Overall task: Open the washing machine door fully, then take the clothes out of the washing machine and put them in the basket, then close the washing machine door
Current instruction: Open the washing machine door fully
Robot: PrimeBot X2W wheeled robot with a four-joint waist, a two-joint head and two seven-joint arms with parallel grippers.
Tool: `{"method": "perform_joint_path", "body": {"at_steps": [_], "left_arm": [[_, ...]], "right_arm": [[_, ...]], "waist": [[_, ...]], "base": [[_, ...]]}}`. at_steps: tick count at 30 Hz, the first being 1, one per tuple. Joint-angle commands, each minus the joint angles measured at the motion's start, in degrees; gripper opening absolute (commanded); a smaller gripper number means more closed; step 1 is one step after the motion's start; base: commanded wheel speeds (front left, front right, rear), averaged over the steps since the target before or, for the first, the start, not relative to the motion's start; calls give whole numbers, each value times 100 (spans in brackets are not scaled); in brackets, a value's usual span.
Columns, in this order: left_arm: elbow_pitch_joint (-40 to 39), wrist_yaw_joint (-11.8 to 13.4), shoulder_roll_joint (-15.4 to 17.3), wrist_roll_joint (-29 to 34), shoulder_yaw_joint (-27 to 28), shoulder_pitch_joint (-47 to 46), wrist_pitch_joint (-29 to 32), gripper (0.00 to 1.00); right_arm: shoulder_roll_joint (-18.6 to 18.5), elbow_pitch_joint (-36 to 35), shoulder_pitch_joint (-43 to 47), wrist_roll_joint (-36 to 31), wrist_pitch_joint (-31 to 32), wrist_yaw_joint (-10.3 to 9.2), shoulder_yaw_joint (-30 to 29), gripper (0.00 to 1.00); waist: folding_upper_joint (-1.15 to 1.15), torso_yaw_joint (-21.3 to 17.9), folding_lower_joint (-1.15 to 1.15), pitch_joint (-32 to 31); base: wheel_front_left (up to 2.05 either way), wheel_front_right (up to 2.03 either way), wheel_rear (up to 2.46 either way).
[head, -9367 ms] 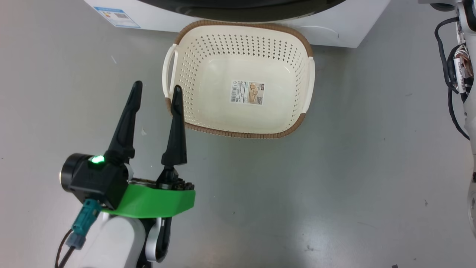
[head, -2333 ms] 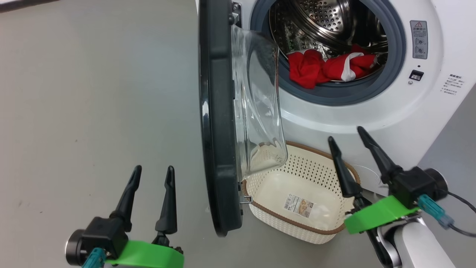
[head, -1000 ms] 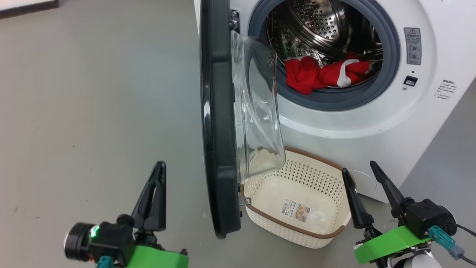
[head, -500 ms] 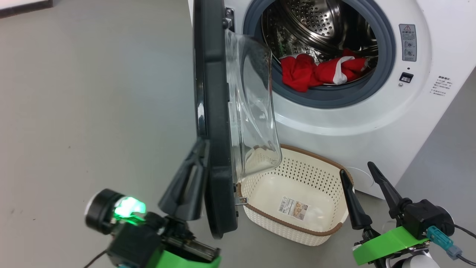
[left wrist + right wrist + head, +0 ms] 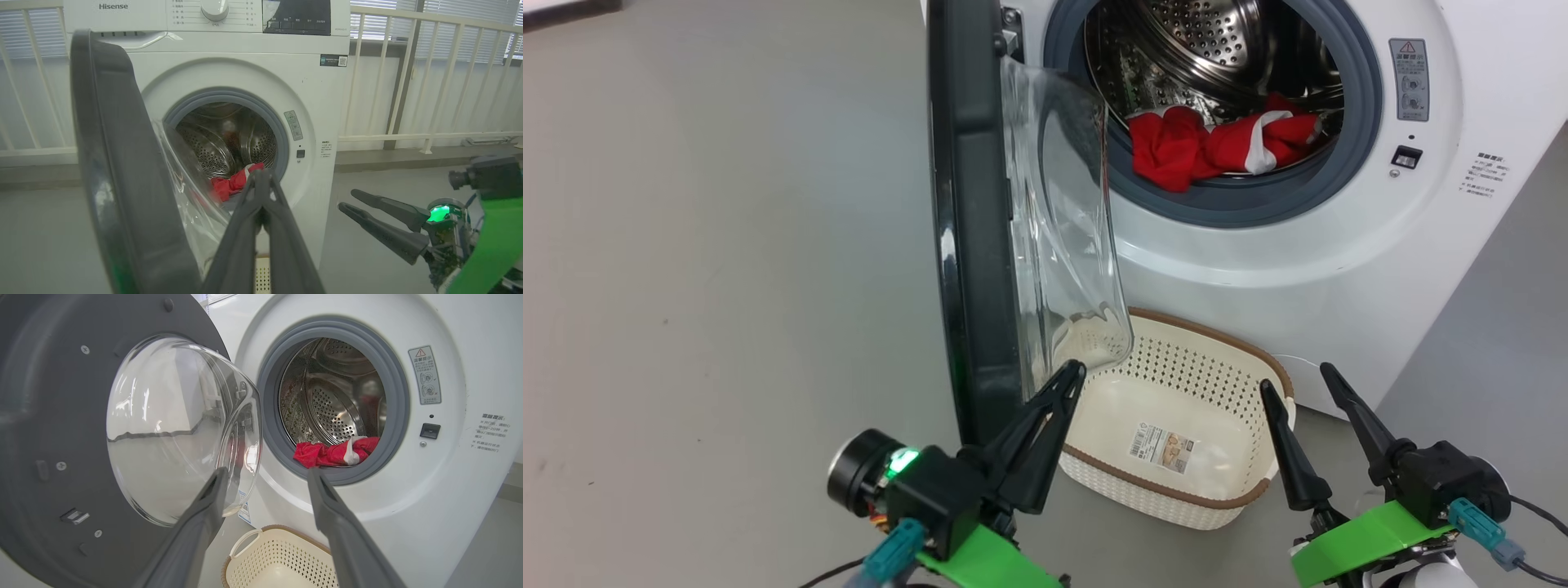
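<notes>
Head view: one glossy black round washing machine door (image 5: 968,245) stands edge-on at centre. One heap of bright red clothes (image 5: 1217,147) lies inside the white washing machine (image 5: 1258,261), upper right. One cream perforated basket (image 5: 1184,376) sits below.
Left wrist view: left gripper (image 5: 261,174), fingers pressed together and empty, rises beside the door.
Right wrist view: right gripper (image 5: 266,471) gapes wide and empty at bottom centre.

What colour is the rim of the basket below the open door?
The basket rim is brown, woven-looking; the head view shows it best.
</notes>
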Motion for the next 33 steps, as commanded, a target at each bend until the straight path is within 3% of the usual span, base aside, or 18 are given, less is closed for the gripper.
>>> {"method": "perform_joint_path", "body": {"at_steps": [1,12,24,33], "left_arm": [[-58,-38,35,-22,179,-274,18,0],[943,-87,-70,-310,197,-290,113,0],[1209,213,-34,-444,479,-199,29,0],[1097,454,184,-633,852,89,-102,0]], "right_arm": [[-8,-124,-228,10,-38,35,126,100],[-8,-99,-263,64,-38,35,159,100],[-8,-90,-244,60,-38,35,203,100],[-8,-72,-192,54,-34,35,219,100]], "waist": [[0,-10,0,7],[0,-86,0,33],[0,-49,0,41],[0,33,0,12]], "base": [[0,0,0],[0,0,0],[0,0,0],[0,0,0]]}}
